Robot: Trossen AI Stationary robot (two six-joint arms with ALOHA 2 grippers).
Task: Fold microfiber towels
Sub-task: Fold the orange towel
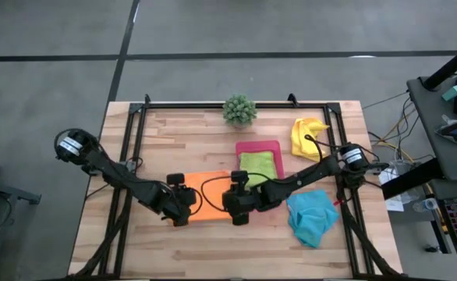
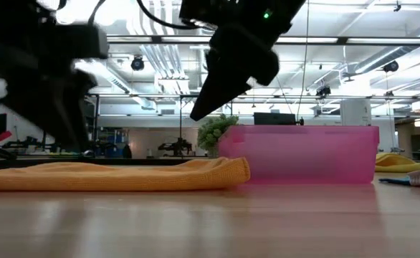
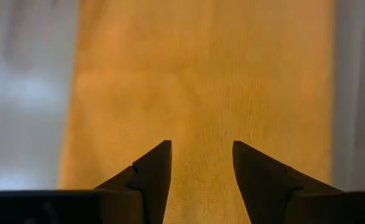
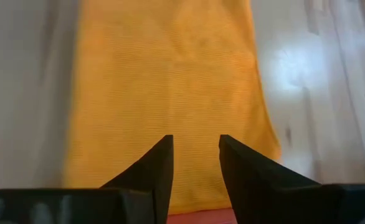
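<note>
In the high view we see four microfiber towels on the butcher-block wooden table (image 1: 213,254). The orange towel (image 1: 213,204) lies flat as a neat rectangle at lower centre, between the left gripper (image 1: 183,216) and the right gripper (image 1: 237,212). A lime green towel (image 1: 258,165) sits folded on the one pink tray (image 1: 246,147) just above and to the right of it. The yellow towel (image 1: 307,137) is crumpled at upper right, and the turquoise towel (image 1: 312,217) lies bunched at lower right. One small spiky potted plant (image 1: 239,110) stands at the top edge of the table.

In the low view we see the orange towel (image 2: 117,174) as a low, soft slab with a rounded folded edge at its right end, just beside the pink tray (image 2: 303,153). Both dark arms hang above it, clear of the cloth.

In the left wrist view the orange towel (image 3: 201,87) fills the middle of the frame with a fine woven nap; the jaws stand spread, with nothing between them.

In the right wrist view the orange towel (image 4: 167,93) shows the same fine weave and straight edges; these jaws are also parted and empty.
</note>
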